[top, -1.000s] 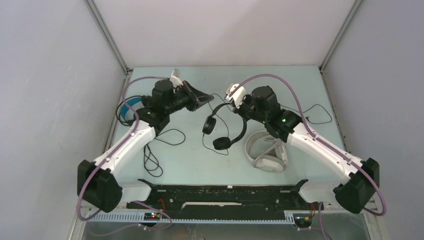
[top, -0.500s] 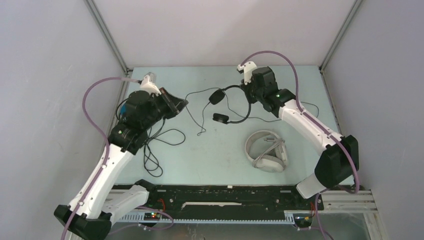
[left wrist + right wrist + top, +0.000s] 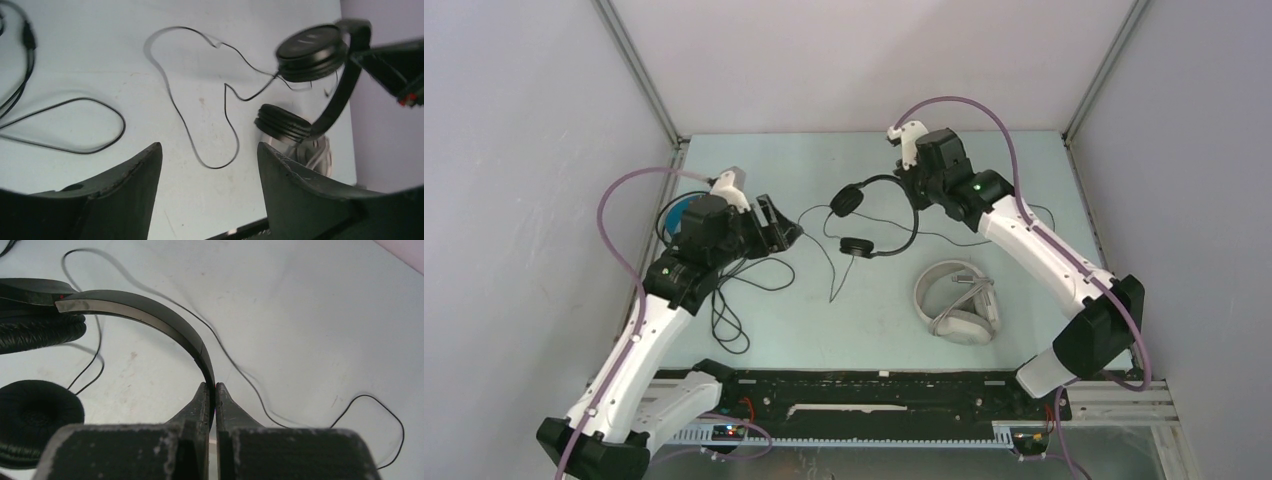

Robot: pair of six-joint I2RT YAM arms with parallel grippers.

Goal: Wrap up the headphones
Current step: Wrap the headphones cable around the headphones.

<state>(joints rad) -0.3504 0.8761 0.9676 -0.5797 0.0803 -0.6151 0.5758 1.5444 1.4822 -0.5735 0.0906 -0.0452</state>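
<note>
Right gripper (image 3: 911, 186), upper centre of top view: clamped on black on-ear headset (image 3: 856, 246) headband; left gripper (image 3: 209, 150): jaws wide, empty

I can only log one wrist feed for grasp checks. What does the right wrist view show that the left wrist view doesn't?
Right wrist only: a close view of the right gripper shut on the small black headset at its headband. Left wrist only: the left gripper open with nothing between its jaws, part of the white headset behind the black one, and another cable loop at the left. Both: the small black headset, its thin cable and the table.
</note>
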